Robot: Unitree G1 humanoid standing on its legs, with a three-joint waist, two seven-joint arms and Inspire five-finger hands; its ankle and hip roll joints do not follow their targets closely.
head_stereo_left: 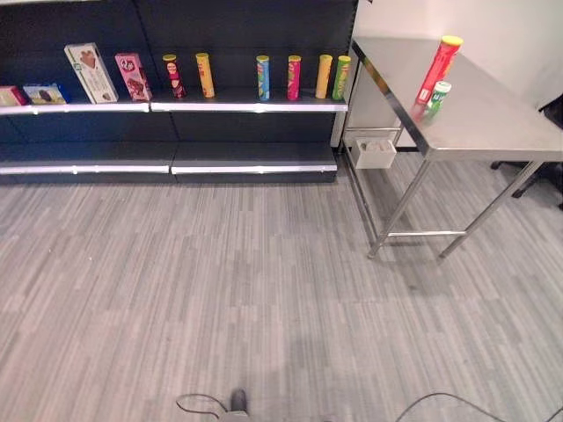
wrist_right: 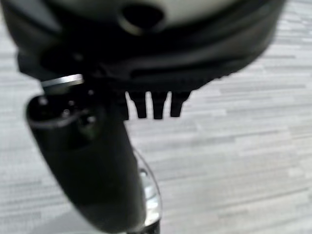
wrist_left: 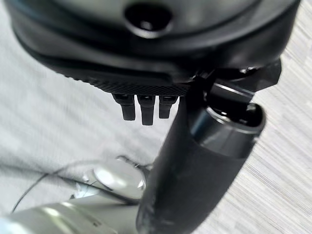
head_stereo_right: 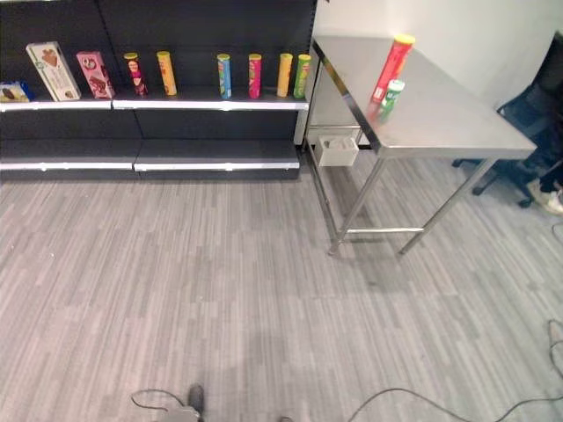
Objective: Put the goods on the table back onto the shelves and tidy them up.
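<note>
At the frame's upper right, a tall red tube with a yellow cap (head_stereo_left: 437, 69) and a small green can (head_stereo_left: 435, 97) stand touching near the steel bench's (head_stereo_left: 493, 119) left edge. Both the left hand (wrist_left: 146, 58) and the right hand (wrist_right: 151, 73) hang over the floor with fingers relaxed, holding nothing. A careless reach could topple the tall tube into the can and roll both off the edge.

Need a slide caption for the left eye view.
Tall red can and small green can stand on steel table, right of stocked shelf.

Grey plank floor (head_stereo_left: 220, 290), white wall (head_stereo_left: 510, 35)

no print legible on cans (head_stereo_left: 264, 77), boxes (head_stereo_left: 91, 72)
</note>
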